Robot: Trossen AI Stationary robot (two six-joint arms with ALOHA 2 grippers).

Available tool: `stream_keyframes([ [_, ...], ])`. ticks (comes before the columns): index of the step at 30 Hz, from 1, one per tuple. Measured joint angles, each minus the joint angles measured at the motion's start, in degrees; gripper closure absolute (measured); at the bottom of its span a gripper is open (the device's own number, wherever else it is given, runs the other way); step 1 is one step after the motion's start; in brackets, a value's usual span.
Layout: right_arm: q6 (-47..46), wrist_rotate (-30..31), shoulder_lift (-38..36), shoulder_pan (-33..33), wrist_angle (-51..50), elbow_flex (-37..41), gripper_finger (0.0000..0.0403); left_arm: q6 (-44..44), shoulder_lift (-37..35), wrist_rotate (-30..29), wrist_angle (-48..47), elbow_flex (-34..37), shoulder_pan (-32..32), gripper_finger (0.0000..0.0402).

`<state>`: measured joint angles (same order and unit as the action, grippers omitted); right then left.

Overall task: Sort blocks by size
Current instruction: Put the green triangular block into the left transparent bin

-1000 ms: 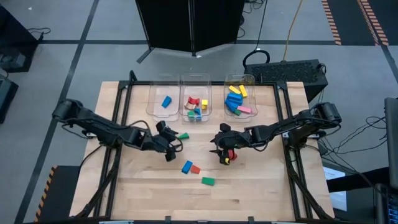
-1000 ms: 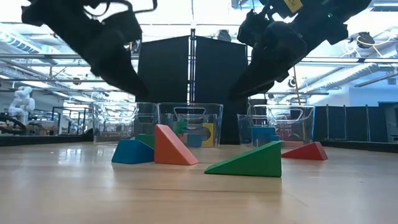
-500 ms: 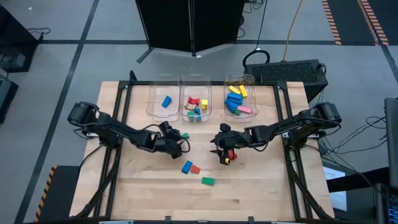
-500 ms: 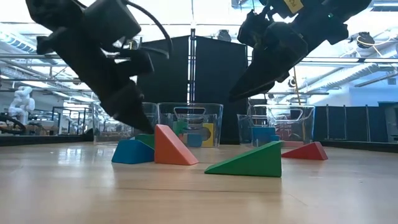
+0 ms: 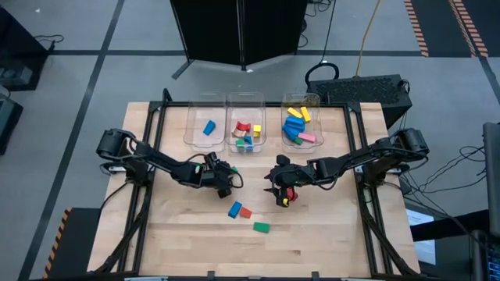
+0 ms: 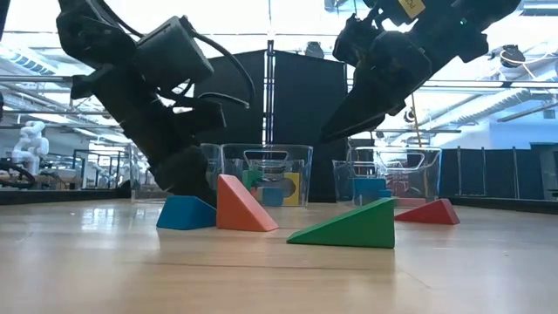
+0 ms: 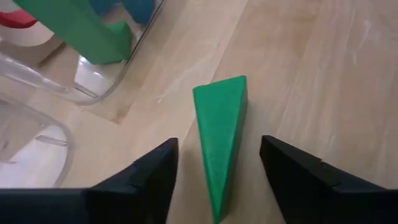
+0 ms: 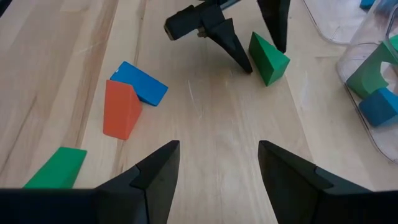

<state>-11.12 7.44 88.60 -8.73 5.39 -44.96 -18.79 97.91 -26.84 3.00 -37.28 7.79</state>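
Green wedge (image 7: 219, 135) between open left gripper (image 7: 214, 171) fingers, untouched.

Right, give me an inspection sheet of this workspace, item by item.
Surface: wooden table, bare apart from loose blocks.
Job's things: green wedge between the left gripper's fingers; blue block, orange wedge and green block loose in front; more blocks in three bins.
Clutter: nothing seen.
Grippers: left gripper open, straddling the green wedge; right gripper open, mid-table, a red block showing beneath it.
Cables: cables off the table's right edge.
Surroundings: dark cabinet behind.
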Motion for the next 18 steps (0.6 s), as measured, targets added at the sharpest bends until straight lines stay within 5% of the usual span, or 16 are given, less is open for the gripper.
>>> stream_keyframes([
  [11,0.0,0.0,0.0,0.0,-0.02,-0.03,0.0198,-0.05,0.13,2.37,0.21,0.02,-0.35,0.031],
  [18,0.01,0.0,0.0,0.0,-0.18,-0.03,0.0198,-0.22,0.16,1.58,1.26,0.15,-0.4,0.0352],
])
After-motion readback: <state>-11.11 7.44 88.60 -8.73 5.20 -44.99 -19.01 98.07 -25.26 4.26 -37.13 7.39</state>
